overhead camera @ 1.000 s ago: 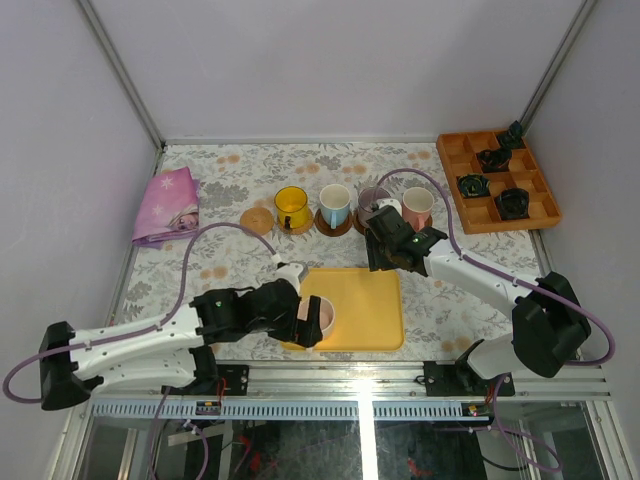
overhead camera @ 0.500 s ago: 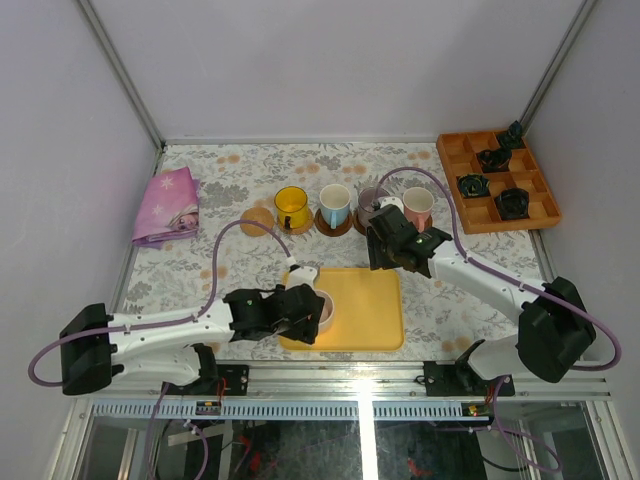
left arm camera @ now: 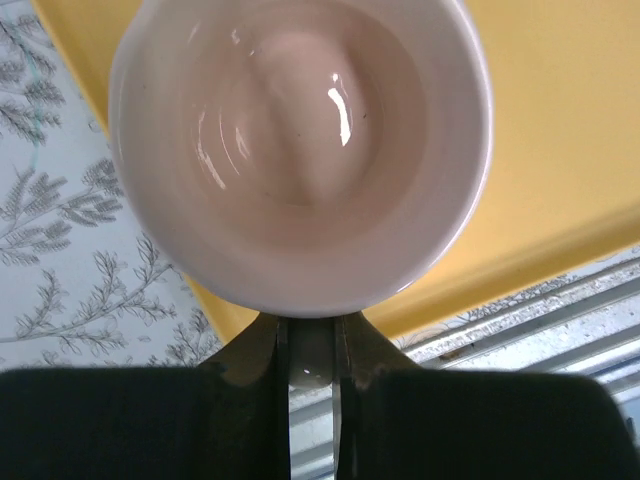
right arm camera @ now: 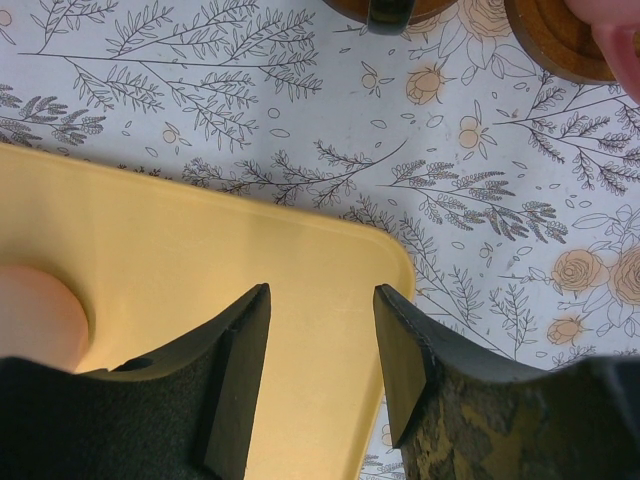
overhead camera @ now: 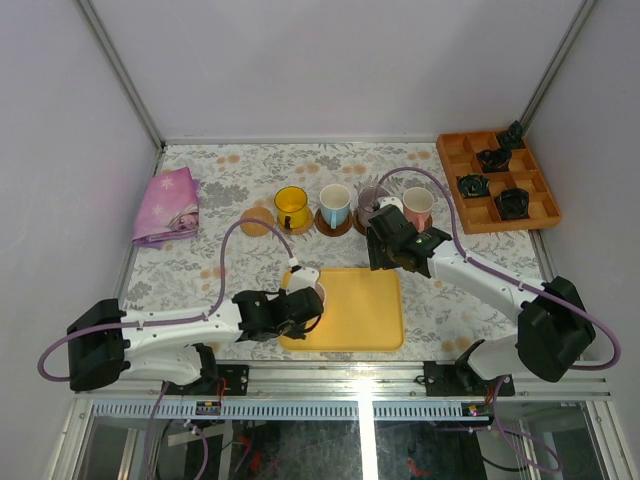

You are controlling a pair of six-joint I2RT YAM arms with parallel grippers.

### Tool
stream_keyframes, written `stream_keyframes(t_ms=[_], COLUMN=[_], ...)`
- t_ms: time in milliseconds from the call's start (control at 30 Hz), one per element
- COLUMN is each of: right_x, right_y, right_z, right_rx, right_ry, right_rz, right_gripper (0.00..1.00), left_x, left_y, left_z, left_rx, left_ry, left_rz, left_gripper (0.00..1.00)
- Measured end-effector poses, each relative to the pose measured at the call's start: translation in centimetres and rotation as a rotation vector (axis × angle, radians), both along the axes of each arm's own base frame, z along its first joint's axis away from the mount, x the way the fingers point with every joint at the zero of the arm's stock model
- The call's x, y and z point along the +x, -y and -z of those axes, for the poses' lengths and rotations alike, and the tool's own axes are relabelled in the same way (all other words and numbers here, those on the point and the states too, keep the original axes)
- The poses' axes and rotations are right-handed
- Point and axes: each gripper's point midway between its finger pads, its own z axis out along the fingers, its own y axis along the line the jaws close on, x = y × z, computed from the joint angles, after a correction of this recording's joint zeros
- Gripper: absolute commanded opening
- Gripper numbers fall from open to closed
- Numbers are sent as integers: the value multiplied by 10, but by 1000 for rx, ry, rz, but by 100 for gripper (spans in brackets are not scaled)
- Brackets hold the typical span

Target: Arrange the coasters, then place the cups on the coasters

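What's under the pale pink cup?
The yellow tray, at its corner by the flowery tablecloth. The pale pink cup covers the patch right below it.

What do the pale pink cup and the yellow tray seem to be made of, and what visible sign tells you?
The pale pink cup: probably glazed ceramic, glossy, with sharp light glints inside its bowl. The yellow tray: likely plastic or silicone, matte; even flat colour, no glints, rounded corner.

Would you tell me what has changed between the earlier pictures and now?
The left gripper has closed from wide open onto the handle of the pale pink cup on the yellow tray. The right gripper, open and empty, and the other cups stayed put.
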Motion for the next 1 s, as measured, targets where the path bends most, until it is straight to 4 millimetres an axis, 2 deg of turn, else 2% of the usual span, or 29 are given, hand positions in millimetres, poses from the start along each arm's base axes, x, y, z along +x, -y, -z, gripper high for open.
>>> stream_keyframes(t_ms=[233,367,633,700,833,1000], right_x=[0,0,1,2,5,10], right_y=[0,0,0,-1,-7,-11], right_z=[0,0,1,2,0,7], right_rx=[-2,-6,-17,-19,-2,-10], right_ry=[1,3,5,8,22,21], right_rz=[-3,-8,-26,-34,-62,-84], right_gripper=[53,53,49,48,46,44], left_x=[6,11,41,49,68,95], left_y=[-4,-9,-1,-4,-18,-49], left_z=[-1,-9,-63,-71,-75,-82], left_rx=[24,36,1,7,31,30], left_ry=[36,74,241,272,300,321], left_rz=[6,8,-30,-50,-125,-261], left_gripper=[0,0,0,0,0,0])
